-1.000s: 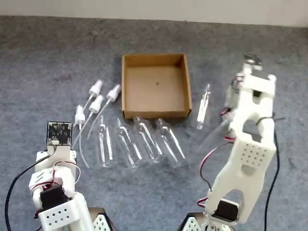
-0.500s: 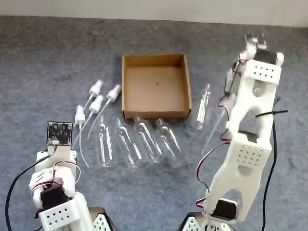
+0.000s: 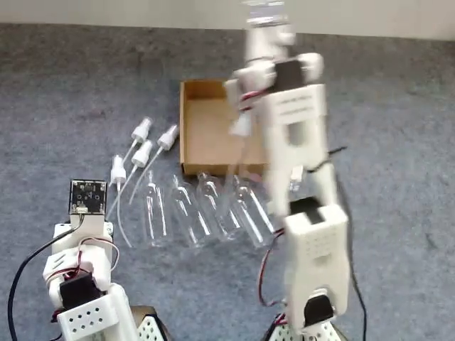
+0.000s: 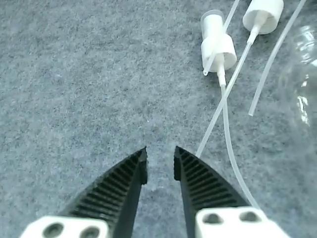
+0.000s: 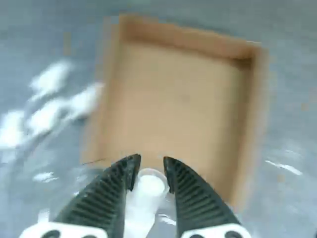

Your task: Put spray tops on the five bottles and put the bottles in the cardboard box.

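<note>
Held the right pincer (image 5: 151, 161) clenched on a top (image 5: 148, 187) over the box (image 3: 206, 135). Saw bare brown cardboard inside. Counted four bottles (image 3: 186, 212) in a row on the table (image 3: 71, 85), just before the box, and four more tops (image 3: 142, 151) beside them. Parked the left pincer (image 4: 160, 153) parted, grasping nothing, low over the table.

High camera looks down from far over the cardboard box (image 3: 202, 135); right wrist camera sees that box from close above
</note>
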### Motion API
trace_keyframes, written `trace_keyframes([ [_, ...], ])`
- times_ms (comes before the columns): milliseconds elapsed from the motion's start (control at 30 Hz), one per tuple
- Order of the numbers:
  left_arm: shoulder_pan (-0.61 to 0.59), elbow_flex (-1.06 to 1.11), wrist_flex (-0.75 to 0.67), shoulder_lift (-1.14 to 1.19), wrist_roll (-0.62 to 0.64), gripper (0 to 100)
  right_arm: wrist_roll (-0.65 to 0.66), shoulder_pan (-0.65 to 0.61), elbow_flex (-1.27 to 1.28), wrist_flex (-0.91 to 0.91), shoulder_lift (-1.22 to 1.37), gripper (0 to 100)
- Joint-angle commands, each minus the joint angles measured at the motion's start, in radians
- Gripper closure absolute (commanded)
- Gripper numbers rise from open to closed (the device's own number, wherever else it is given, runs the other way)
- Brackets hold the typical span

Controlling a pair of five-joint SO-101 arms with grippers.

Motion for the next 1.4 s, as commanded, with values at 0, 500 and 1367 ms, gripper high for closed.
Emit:
trace_keyframes([
  [0, 0.018, 0.021, 0.002, 0.012, -0.005, 93, -0.064, -0.165, -0.027, -0.097, -0.059, 99.5],
  [500, 0.018, 0.021, 0.002, 0.012, -0.005, 93, -0.184, -0.294, 0.022, -0.283, 0.232, 95.4],
  [1367, 0.018, 0.021, 0.002, 0.012, -0.005, 93, 0.097, 0.208, 0.174, 0.047, -0.245, 77.1],
])
